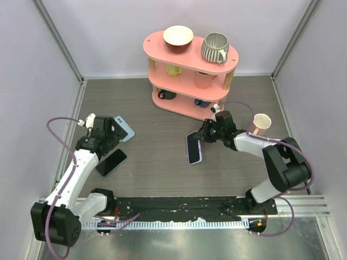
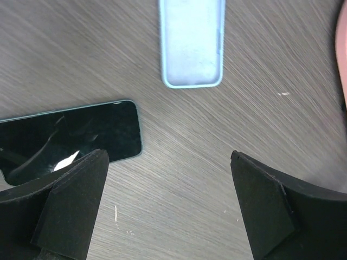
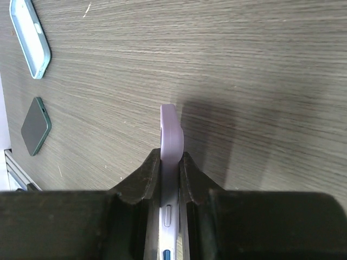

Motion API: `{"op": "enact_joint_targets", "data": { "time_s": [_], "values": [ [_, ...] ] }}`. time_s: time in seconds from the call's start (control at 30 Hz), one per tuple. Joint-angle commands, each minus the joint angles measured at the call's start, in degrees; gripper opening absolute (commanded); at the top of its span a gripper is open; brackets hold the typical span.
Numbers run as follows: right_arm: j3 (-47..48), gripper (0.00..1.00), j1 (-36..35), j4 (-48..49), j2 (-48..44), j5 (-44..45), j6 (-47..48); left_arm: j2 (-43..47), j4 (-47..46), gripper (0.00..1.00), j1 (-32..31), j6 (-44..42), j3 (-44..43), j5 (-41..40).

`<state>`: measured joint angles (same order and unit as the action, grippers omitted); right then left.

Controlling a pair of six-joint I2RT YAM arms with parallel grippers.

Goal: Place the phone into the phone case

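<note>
So from above: left gripper (image 1: pixel 108 131) jaws wide apart, blue phone case (image 1: pixel 123 128) at its 2 o'clock, dark phone (image 1: pixel 111 162) at 6. Left wrist: case at 12, phone at 9. Right wrist: right gripper (image 3: pixel 172 158) clamped on a lilac phone (image 3: pixel 172 124).

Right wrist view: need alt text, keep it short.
The right gripper is shut on a lilac-edged phone, held edge-on with the wood-grain table behind it. At far left lie a light blue phone case and a dark phone, apart from each other.
</note>
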<state>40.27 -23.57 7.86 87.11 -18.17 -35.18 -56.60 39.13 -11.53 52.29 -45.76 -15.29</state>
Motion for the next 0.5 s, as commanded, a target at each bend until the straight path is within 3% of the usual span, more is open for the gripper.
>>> {"op": "enact_joint_targets", "data": {
  "time_s": [0.0,0.03,0.1,0.23,0.33,0.47],
  "values": [
    [2.97,0.18,2.38,2.53,1.74,-1.87,2.12,-2.02,-0.9,0.98,3.79,4.39,1.02,-3.06],
    [3.14,0.26,2.65,1.73,1.92,-0.91,2.57,-2.46,-0.82,0.98,4.4,5.79,1.11,-4.04],
    [3.41,0.32,3.27,-0.46,1.92,0.06,3.71,-3.51,-1.51,0.96,5.02,6.68,1.2,-5.54],
    [4.46,0.37,3.44,-3.02,0.87,0.86,5.99,-6.41,-8.96,0.92,7.48,5.37,0.85,0.05],
    [6.21,0.46,3.45,-6.96,-0.01,2.17,8.1,-10.79,-8.91,0.91,8.36,6.85,-2.05,0.44],
    [7.63,0.48,3.45,-13.65,-2.99,5.25,10.39,-15.46,-8.64,0.91,9.68,6.59,-4.95,0.08]
  ]
}}
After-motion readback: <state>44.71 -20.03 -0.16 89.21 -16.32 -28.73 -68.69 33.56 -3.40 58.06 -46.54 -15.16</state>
